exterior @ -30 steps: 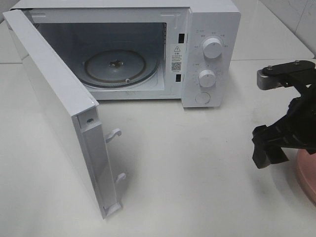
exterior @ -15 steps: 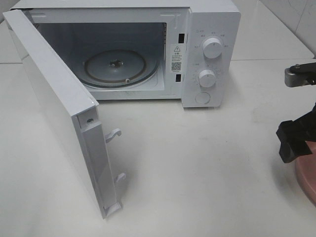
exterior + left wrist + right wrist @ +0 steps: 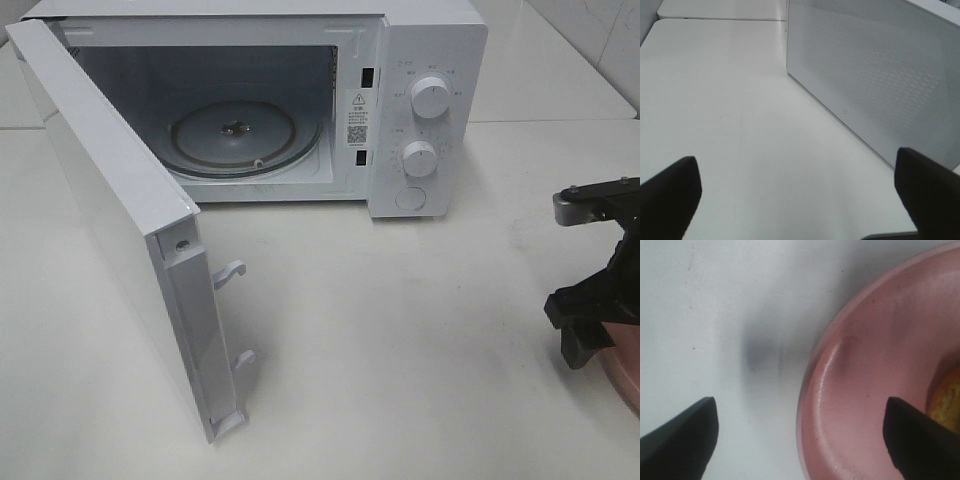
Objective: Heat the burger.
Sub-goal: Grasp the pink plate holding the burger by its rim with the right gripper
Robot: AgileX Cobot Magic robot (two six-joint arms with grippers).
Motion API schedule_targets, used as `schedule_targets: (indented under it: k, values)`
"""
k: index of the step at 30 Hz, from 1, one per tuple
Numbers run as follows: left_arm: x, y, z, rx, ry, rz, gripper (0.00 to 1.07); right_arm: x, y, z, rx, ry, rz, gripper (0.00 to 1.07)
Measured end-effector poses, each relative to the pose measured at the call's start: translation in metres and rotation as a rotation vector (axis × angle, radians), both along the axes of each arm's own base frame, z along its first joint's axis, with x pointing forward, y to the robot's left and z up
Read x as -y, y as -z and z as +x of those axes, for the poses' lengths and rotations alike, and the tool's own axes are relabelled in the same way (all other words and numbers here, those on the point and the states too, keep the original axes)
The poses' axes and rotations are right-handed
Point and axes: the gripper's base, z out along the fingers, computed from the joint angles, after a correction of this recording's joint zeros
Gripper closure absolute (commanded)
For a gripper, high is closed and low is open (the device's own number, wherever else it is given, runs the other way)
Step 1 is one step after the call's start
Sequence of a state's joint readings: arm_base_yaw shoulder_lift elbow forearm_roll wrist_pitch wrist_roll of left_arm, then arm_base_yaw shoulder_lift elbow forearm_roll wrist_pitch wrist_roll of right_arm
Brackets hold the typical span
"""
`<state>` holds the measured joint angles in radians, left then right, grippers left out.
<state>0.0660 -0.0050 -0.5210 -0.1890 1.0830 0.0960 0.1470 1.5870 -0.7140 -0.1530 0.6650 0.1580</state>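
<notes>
Since a second ago our right gripper (image 3: 585, 322) has swung toward the table's right edge and dropped lower over the pink plate (image 3: 865, 365); its jaws are spread wide and empty, one finger above the plate and the other above the bare table (image 3: 400, 330). Our left gripper (image 3: 800, 200) also gapes wide with nothing in it, over the table beside the open microwave door (image 3: 880, 75). We see only a golden sliver of the burger (image 3: 947, 402) on that plate, well apart from the microwave (image 3: 430, 100).
</notes>
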Motion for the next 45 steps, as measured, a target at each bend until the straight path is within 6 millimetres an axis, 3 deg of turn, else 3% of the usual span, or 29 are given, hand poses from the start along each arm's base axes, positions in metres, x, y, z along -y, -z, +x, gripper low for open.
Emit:
schedule_targets:
  k: [17, 38, 43, 44, 45]
  values:
    - [0.000, 0.000, 0.000, 0.000, 0.000, 0.000, 0.08, 0.001, 0.035, 0.012, -0.038, -0.067, -0.039, 0.27]
    - [0.000, 0.000, 0.000, 0.000, 0.000, 0.000, 0.08, 0.001, 0.040, 0.009, -0.022, -0.073, -0.031, 0.31]
    - [0.000, 0.000, 0.000, 0.000, 0.000, 0.000, 0.08, 0.001, 0.040, 0.009, -0.021, -0.068, -0.030, 0.40]
    - [0.000, 0.000, 0.000, 0.000, 0.000, 0.000, 0.08, 0.001, 0.040, 0.009, -0.021, -0.067, -0.030, 0.44]
    - [0.000, 0.000, 0.000, 0.000, 0.000, 0.000, 0.08, 0.001, 0.041, 0.009, -0.021, -0.055, -0.032, 0.54]
